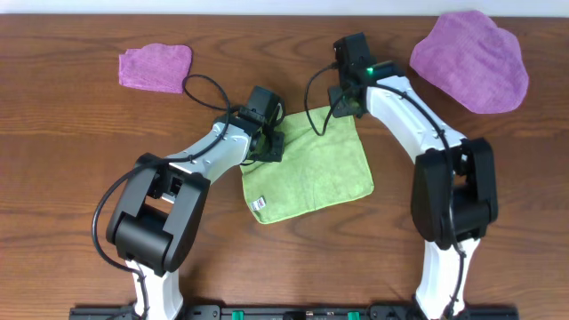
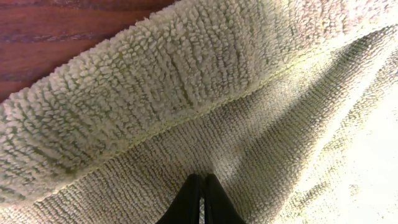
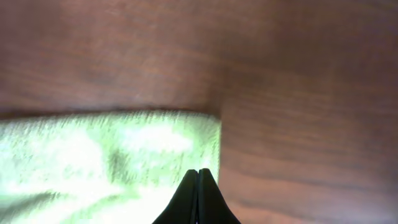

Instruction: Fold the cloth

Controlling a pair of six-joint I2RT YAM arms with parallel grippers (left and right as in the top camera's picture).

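Observation:
The cloth (image 1: 311, 164), a lime-green square towel, lies in the middle of the table with its white tag (image 1: 260, 205) at the near left corner. My left gripper (image 1: 269, 142) sits at the cloth's far left corner. In the left wrist view its tips (image 2: 201, 177) are shut, pinching the fabric, and a raised fold of the cloth (image 2: 155, 81) curls over beyond them. My right gripper (image 1: 348, 107) is at the far right corner. Its tips (image 3: 198, 171) are shut above the cloth (image 3: 112, 155) just inside the right edge.
A small purple cloth (image 1: 156, 67) lies at the back left and a large purple cloth (image 1: 471, 60) at the back right. Bare wooden table (image 1: 71, 160) surrounds the green towel. Both arms reach in from the near edge.

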